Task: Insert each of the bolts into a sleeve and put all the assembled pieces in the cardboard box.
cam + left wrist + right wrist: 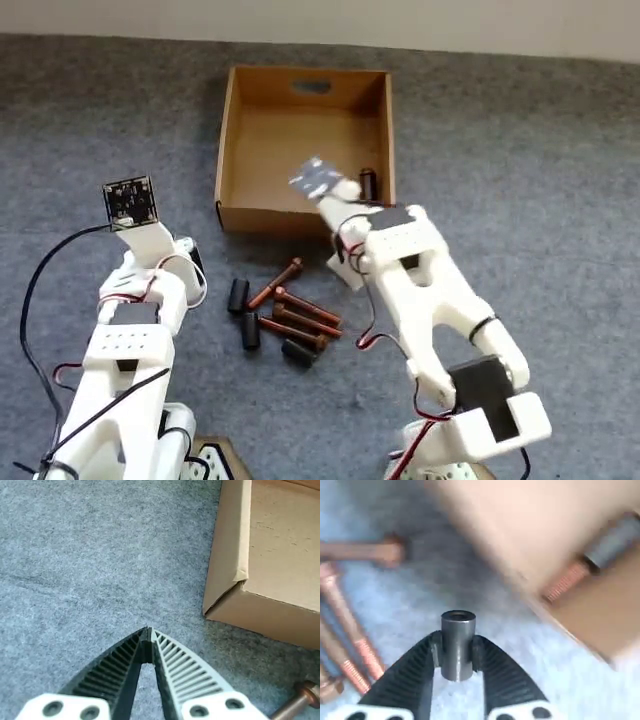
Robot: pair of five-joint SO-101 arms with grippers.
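- Gripping a dark sleeve [457, 647] upright between its jaws, the right gripper [457, 641] hung by the front wall of the cardboard box [290, 218].
- The left gripper [148, 636] had its jaws pressed together, empty, near a box corner.

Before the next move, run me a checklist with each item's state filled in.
1. Grip on sleeve: ok, it stands upright in the right jaws, open end showing.
2. Left jaws free: ok, shut and empty, beside the box corner.
3. Supply of bolts: ok, four lie loose between the arms.
4. Spare sleeves: ok, three lie by the bolts.
5. Room in the box: ok, one assembled piece sits near a side wall and the rest of the floor is bare.
6. Bolt lined up with the held sleeve: not ok, neither arm holds a bolt.
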